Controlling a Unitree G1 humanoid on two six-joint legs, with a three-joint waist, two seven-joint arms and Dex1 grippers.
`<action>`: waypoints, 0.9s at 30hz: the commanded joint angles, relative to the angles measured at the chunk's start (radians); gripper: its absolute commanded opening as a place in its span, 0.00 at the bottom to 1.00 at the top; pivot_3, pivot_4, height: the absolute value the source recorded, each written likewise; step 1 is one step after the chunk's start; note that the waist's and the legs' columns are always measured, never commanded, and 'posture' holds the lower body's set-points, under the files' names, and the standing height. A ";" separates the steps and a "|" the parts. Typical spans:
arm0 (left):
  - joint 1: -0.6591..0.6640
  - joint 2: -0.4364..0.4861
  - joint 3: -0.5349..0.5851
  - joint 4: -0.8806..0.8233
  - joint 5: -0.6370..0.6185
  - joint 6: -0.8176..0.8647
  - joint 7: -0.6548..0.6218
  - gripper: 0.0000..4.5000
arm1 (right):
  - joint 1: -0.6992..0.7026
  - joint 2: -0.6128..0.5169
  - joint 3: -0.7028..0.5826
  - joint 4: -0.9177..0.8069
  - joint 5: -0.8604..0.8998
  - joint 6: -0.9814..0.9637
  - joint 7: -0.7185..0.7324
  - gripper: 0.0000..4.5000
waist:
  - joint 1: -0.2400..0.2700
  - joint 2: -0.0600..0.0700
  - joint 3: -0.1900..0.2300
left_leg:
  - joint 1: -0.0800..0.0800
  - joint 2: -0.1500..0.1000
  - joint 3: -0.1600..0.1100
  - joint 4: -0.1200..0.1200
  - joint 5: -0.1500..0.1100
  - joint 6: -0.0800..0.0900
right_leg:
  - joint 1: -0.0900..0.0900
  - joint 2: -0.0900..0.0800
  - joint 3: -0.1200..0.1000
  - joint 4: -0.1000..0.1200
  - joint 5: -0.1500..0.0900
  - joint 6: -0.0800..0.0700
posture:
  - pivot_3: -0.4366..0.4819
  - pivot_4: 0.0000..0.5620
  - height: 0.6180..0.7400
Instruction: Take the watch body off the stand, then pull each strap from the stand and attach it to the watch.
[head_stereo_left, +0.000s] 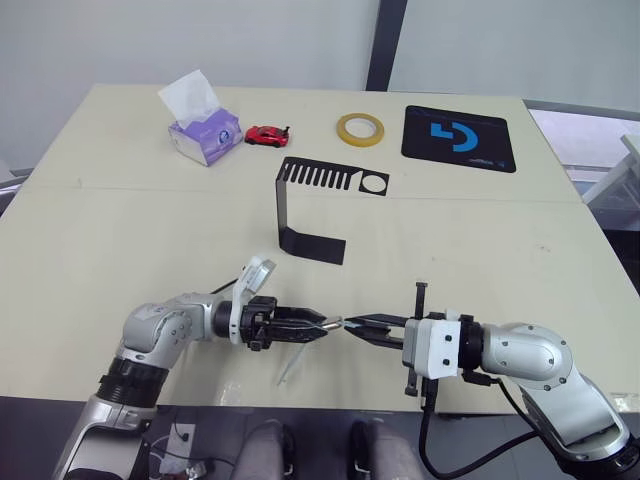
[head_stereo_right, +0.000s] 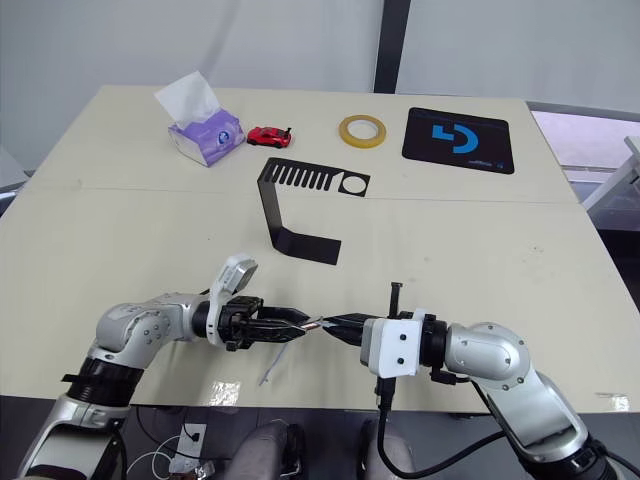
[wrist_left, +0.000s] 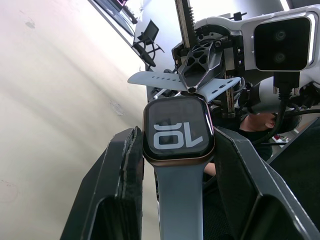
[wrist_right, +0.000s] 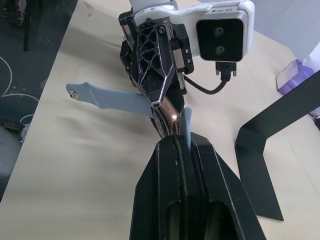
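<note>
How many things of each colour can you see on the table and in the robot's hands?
Black: 3 - stand, mat, watch body
Light blue: 2 - straps
Red: 1 - toy car
Yellow: 1 - tape roll
Purple: 1 - tissue box
Total: 8

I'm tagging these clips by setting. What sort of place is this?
Probably an office or lab used as a test bench: a plain beige table against a pale wall, with desk items on it, namely a purple tissue box, a yellow tape roll and a black mat with a blue logo.
</note>
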 joint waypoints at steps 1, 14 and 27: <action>-0.003 0.000 0.012 -0.018 -0.001 -0.014 -0.010 0.36 | 0.012 -0.006 -0.030 -0.022 0.005 -0.020 -0.006 0.00 | 0.000 0.000 0.000 | 0.000 0.000 0.000 0.000 0.000 0.000 | 0.000 0.000 0.000 0.000 0.000 0.000 | 0.48 0.27 1.00; -0.007 0.001 0.013 -0.012 -0.001 -0.015 -0.011 0.36 | 0.017 -0.005 -0.027 -0.008 0.000 -0.037 -0.004 0.00 | 0.000 0.000 0.000 | 0.000 0.000 0.000 0.000 0.000 0.000 | 0.000 0.000 0.000 0.000 0.000 0.000 | 0.48 0.27 1.00; -0.005 -0.001 0.014 -0.012 0.000 -0.020 -0.010 0.36 | 0.022 -0.008 -0.032 0.015 -0.006 -0.054 -0.006 0.00 | 0.000 0.000 0.000 | 0.000 0.000 0.000 0.000 0.000 0.000 | 0.000 0.000 0.000 0.000 0.000 0.000 | 0.48 0.27 1.00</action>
